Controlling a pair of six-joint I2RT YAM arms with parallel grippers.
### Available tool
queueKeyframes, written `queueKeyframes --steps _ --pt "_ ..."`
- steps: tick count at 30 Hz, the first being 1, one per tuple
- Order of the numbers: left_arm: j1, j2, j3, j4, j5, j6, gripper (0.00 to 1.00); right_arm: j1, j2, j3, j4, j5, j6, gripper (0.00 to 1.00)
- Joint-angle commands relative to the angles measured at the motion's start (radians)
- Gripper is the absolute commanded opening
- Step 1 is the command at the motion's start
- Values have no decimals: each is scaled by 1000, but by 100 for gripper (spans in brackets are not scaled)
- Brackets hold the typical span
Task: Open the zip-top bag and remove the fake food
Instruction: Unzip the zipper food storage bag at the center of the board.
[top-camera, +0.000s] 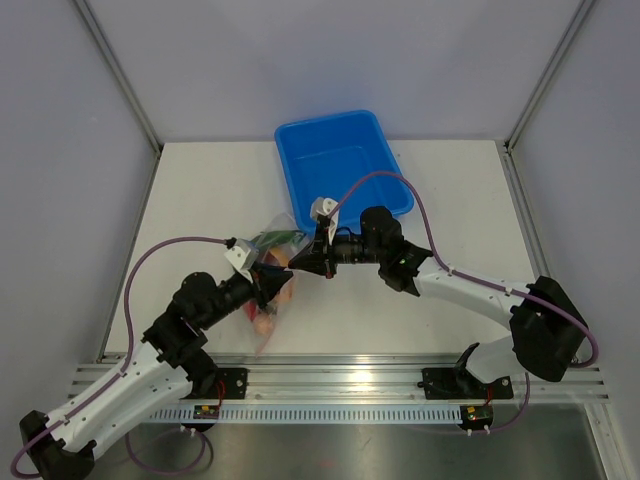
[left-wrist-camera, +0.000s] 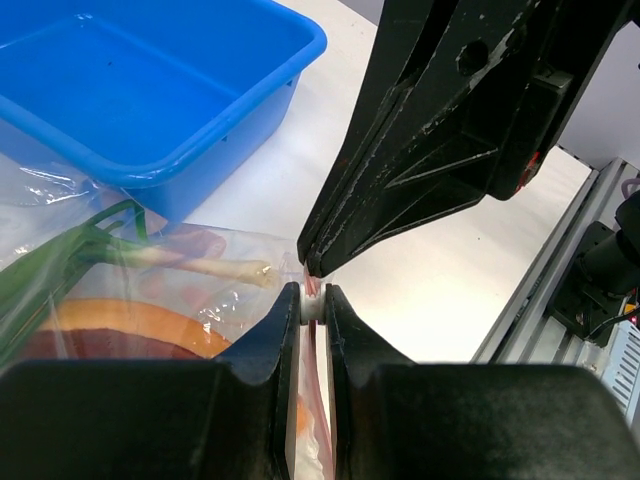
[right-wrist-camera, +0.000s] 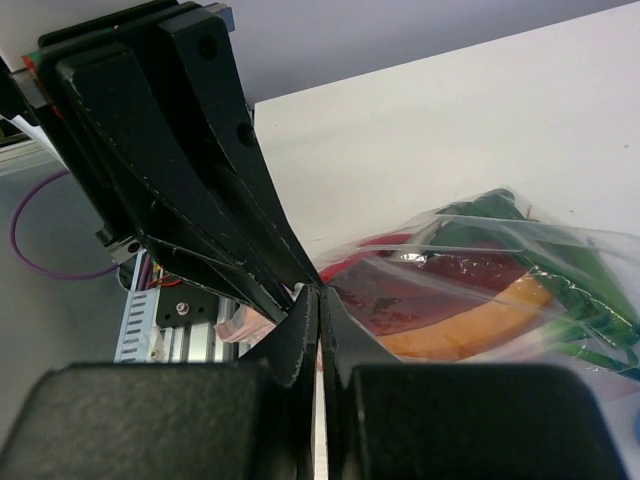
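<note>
The zip-top bag (top-camera: 264, 322) lies between my two grippers in the middle of the table, with fake food inside it. My left gripper (top-camera: 274, 286) is shut on the bag's pinkish zip strip (left-wrist-camera: 313, 300). My right gripper (top-camera: 299, 264) is shut on the same edge of the bag, tip to tip with the left one. In the left wrist view the bag (left-wrist-camera: 120, 290) holds a green onion (left-wrist-camera: 170, 258) and an orange slice (left-wrist-camera: 130, 322). The right wrist view shows the bag (right-wrist-camera: 520, 240) with a red piece (right-wrist-camera: 450, 278), the orange slice (right-wrist-camera: 480, 325) and green pieces (right-wrist-camera: 570, 290).
A blue plastic tub (top-camera: 330, 122) stands at the back of the table, just behind the bag; it also shows in the left wrist view (left-wrist-camera: 235, 145). The metal rail (top-camera: 340, 385) runs along the near edge. Grey walls enclose the table.
</note>
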Motion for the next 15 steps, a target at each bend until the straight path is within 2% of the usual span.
queueKeyframes --steps 1,7,15 --pt "-4 -15 33 70 -2 9 0 -9 4 38 2 15 -14 0" --pt "-4 6 38 68 6 9 0 -12 -14 16 50 95 61 0" --pt "-7 66 65 36 0 6 0 -12 -105 -79 207 222 113 0"
